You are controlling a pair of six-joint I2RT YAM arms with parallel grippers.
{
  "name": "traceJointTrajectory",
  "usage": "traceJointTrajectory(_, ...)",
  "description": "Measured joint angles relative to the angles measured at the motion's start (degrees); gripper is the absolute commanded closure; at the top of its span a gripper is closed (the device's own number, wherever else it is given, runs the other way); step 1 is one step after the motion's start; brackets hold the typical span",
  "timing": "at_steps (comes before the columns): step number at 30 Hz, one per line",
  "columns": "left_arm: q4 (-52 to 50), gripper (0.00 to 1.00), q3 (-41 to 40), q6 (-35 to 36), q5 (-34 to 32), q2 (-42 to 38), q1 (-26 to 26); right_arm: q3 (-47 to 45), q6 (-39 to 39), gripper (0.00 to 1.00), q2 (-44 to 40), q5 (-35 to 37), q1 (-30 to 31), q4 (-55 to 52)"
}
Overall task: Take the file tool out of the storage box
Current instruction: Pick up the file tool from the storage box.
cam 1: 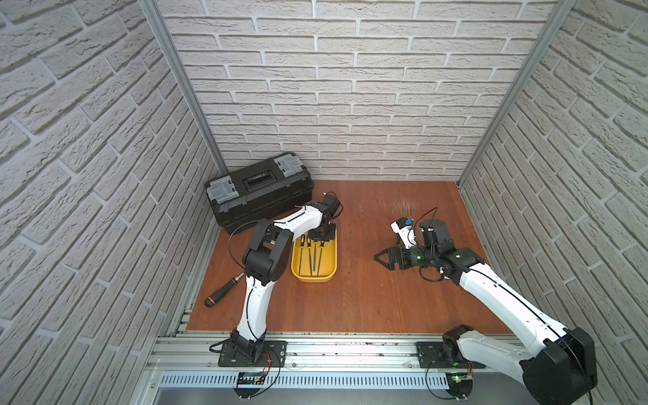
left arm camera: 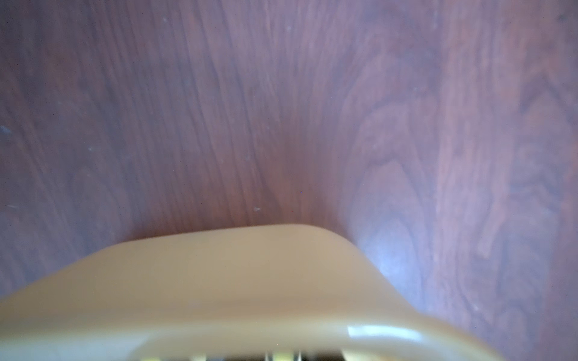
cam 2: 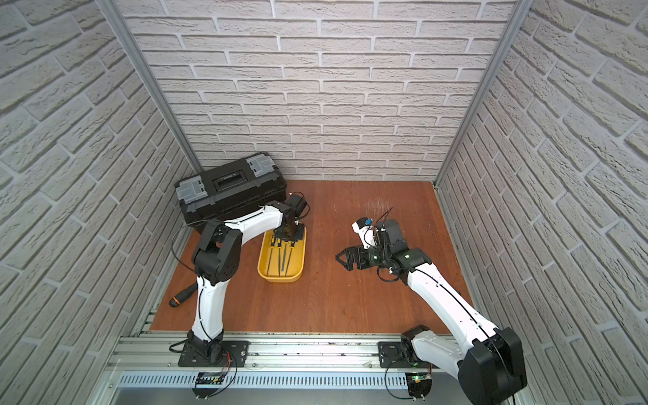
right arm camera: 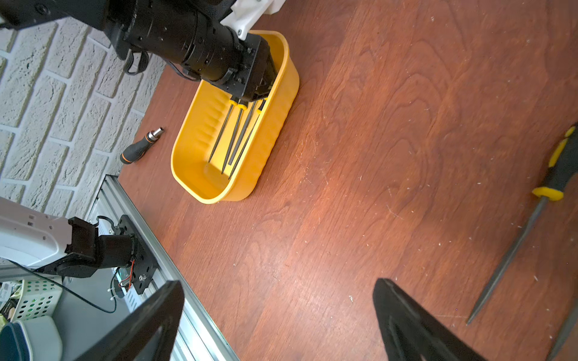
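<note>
**Left arm down on the file handles**

Nearest me, left of the storage box (cam 1: pixel 314 279), lies a screwdriver (cam 1: pixel 224 289). Well right of the box my right gripper (right arm camera: pixel 278 284) hangs wide open and empty, with a loose file (right arm camera: pixel 513 250) on the table there. Inside the box the files (right arm camera: pixel 237 137) lie side by side, handles at its far end. My left gripper (right arm camera: pixel 255 93) is closed down among them; which handle it has, I cannot see. I'd lift straight and slowly, so the tip clears the rim without dragging its neighbours. Beyond the box stands the black toolbox (cam 1: pixel 259 191); I can read no writing anywhere
</note>
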Motion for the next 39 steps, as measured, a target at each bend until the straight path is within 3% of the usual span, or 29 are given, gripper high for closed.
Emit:
traceJointTrajectory(9, 2.8, 0.80, -3.5, -1.9, 4.1, -8.4, 1.1, 0.0, 1.6, 0.06, 1.9, 2.3, 5.0, 2.4)
traceJointTrajectory(20, 11.3, 0.79, -9.9, -7.6, 10.8, -22.2, 2.0, 0.5, 8.9, 0.25, 5.0, 5.7, 10.8, 10.5)
traceJointTrajectory(25, 17.2, 0.79, -13.5, -11.4, 14.0, -26.9, 2.0, 2.3, 11.2, 0.41, 7.3, 7.1, 12.9, 12.9)
traceJointTrajectory(39, 25.1, 0.78, -18.6, -19.6, 19.1, -29.8, 2.0, 6.2, 12.3, 0.65, 13.8, 11.3, 18.7, 15.4)
